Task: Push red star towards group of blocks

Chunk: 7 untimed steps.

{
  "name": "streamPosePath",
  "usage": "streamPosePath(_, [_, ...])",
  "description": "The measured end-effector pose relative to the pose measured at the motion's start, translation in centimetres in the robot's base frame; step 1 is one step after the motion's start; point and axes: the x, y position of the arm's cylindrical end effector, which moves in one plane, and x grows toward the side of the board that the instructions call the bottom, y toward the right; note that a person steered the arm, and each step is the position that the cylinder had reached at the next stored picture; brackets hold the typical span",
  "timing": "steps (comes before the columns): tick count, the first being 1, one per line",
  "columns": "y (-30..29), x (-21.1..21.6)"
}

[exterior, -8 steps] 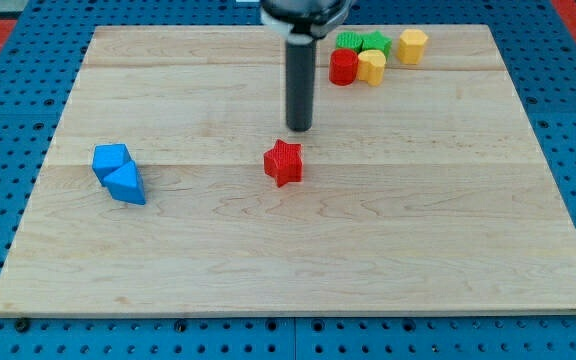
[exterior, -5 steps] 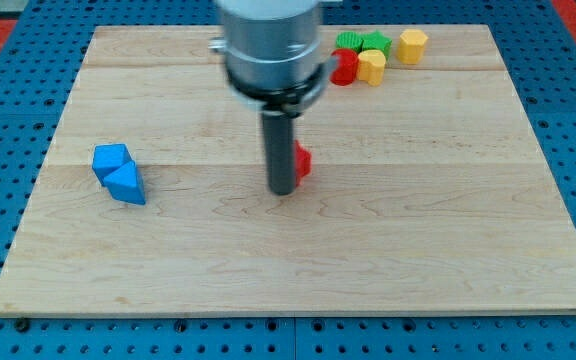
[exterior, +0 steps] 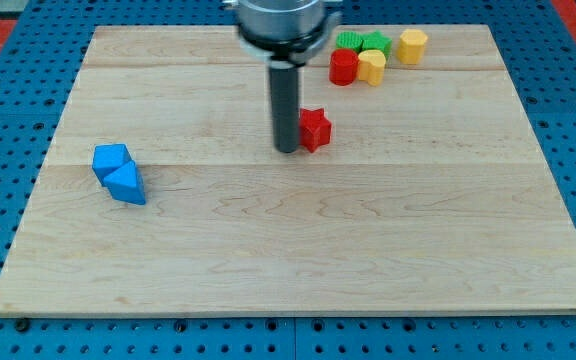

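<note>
On the wooden worktop (exterior: 298, 260), two blue blocks (exterior: 118, 173) sit touching near the view's left edge. Farther up, my tip (exterior: 287, 150) presses against the left side of the red star (exterior: 315, 129); the rod carries no fingers. Toward the view's top, well apart from the star, cluster a red cylinder (exterior: 343, 66), a yellow block (exterior: 371, 67), two green blocks (exterior: 361, 42) and another yellow block (exterior: 413, 45).

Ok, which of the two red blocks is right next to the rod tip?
The red star, alone mid-board, just to the view's right of my tip. The other red block sits in the cluster at the view's top.

Lab: blue pegboard bench (exterior: 8, 120)
</note>
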Motion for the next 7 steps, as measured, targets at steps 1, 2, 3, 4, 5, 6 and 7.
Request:
streamPosePath(1, [3.3, -2.7])
streamPosePath(2, [3.0, -3.7])
streamPosePath(3, [1.5, -3.7])
streamPosePath(4, [0.4, -3.7])
streamPosePath(5, [0.4, -3.2])
streamPosePath(6, [1.3, -5.3])
streamPosePath(7, [2.5, -6.5])
